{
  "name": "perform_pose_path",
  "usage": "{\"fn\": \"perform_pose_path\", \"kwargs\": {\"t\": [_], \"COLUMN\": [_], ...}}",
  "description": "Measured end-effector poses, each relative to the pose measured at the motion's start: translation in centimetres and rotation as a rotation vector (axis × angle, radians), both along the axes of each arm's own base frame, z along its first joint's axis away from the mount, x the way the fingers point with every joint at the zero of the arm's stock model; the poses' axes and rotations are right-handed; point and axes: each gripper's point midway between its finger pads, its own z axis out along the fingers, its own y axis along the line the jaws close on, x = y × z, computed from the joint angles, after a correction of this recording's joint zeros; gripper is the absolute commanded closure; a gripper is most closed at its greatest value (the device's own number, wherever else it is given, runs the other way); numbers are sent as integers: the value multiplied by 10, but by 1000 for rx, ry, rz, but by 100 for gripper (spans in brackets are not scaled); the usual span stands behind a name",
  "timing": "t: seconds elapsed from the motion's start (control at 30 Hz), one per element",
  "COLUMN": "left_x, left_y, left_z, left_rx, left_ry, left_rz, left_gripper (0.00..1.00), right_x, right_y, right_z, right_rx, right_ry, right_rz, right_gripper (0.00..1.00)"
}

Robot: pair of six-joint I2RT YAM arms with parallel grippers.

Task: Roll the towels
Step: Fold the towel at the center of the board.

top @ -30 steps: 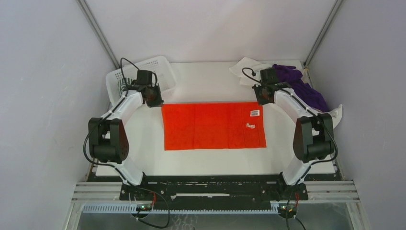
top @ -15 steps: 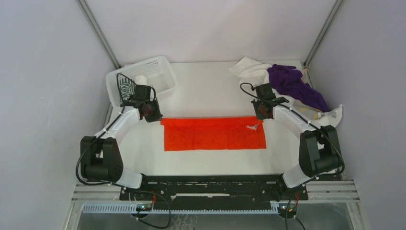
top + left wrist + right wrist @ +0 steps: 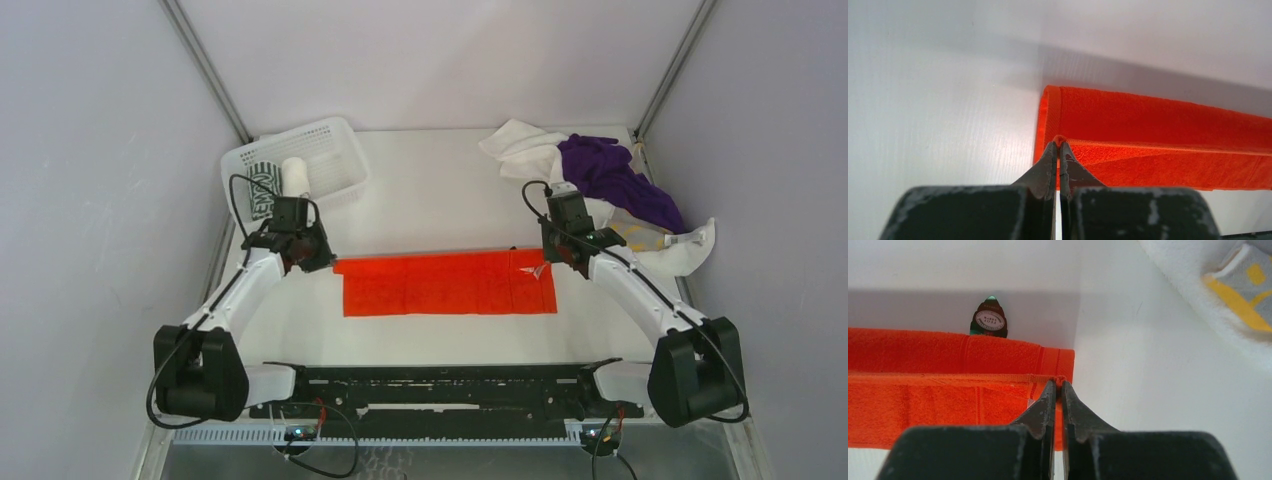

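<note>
Left gripper [image 3: 1058, 146] and right gripper [image 3: 1058, 384], thin black jaws pressed together, each pinch a hemmed corner of the fuzzy orange-red towel [image 3: 448, 285], a doubled-over long strip lying on the smooth white table [image 3: 430, 190]

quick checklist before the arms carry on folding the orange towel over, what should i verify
1. The left gripper is shut on the orange towel at its far-left corner: ok.
2. The right gripper is shut on the far-right corner: ok.
3. The lifted edge runs roughly straight between the two grips: ok.
4. The towel's near edge lies flat on the table: ok.
5. The right arm is apart from the purple towel in the pile beside it: ok.
</note>
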Motion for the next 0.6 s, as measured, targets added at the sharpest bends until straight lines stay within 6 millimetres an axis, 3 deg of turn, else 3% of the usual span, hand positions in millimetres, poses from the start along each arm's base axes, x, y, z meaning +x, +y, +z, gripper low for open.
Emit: {"fn": "perform_pose_path", "kwargs": {"t": [0.13,0.23,0.5,0.6], "left_x": [-7,-15,-42,-42], "left_y": [0,1,-3,-6], "left_z": [9,4,-46,-54], "left_rx": [-10,-17,-54,-64], "left_ry": [-34,-26,126,152], "left_rz": [7,20,65,74], "left_gripper": [100,100,100,100], "right_x": [-10,-19,-52,-53], "right_y": [0,2,-6,-7], "right_z": [5,2,-54,-61], "right_rx": [36,74,176,202], "right_ry": [-23,-23,165,195], "right_rz": [-21,-40,-154,-180], "right_gripper": [100,100,100,100]}}
